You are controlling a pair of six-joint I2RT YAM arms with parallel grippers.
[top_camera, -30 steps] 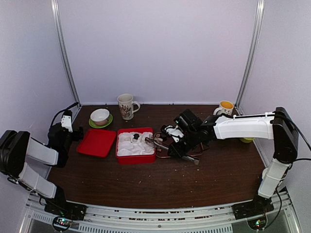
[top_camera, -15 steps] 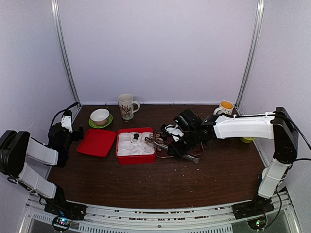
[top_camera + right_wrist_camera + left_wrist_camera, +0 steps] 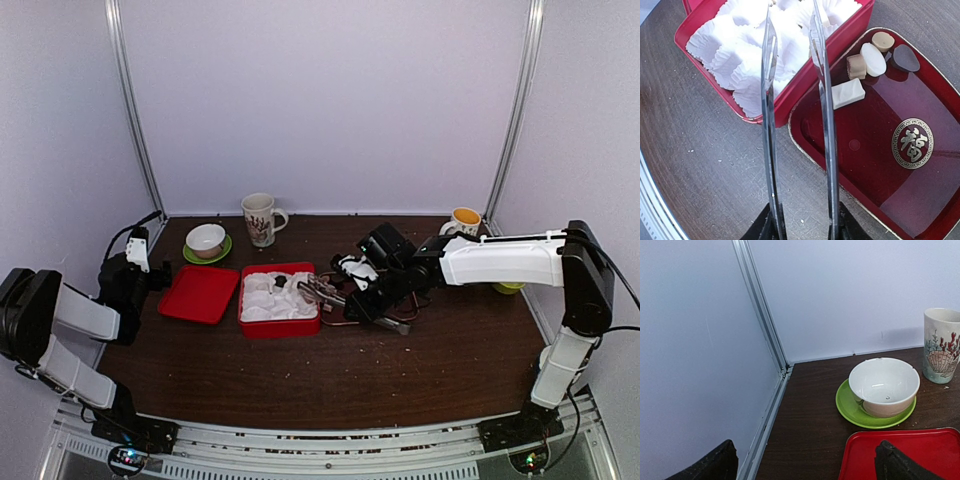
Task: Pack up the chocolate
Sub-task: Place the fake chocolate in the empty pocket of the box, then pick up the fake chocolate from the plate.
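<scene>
Several pieces of chocolate lie in a dark red dish (image 3: 900, 165): a cream cube (image 3: 847, 93), a brown lump (image 3: 856, 66), a white oval (image 3: 873, 59), a tan round (image 3: 883, 41) and a dark heart (image 3: 905, 57). One dark piece (image 3: 281, 282) sits in the red box (image 3: 280, 327) among white paper cups (image 3: 740, 65). My right gripper (image 3: 790, 12) carries two long metal blades. They stand apart over the box's near corner, and I see nothing between them. My left gripper (image 3: 805, 465) is wide open and empty at the far left, over the edge of the red lid (image 3: 920, 455).
A white bowl on a green saucer (image 3: 206, 240) and a patterned mug (image 3: 259, 218) stand behind the lid (image 3: 200, 293). A yellow-filled cup (image 3: 465, 220) sits at the back right. The left wall rail (image 3: 765, 405) runs close to my left gripper.
The right gripper's blades have spread a little wider over the box's edge, and the wrist has shifted slightly. The left arm has not moved.
</scene>
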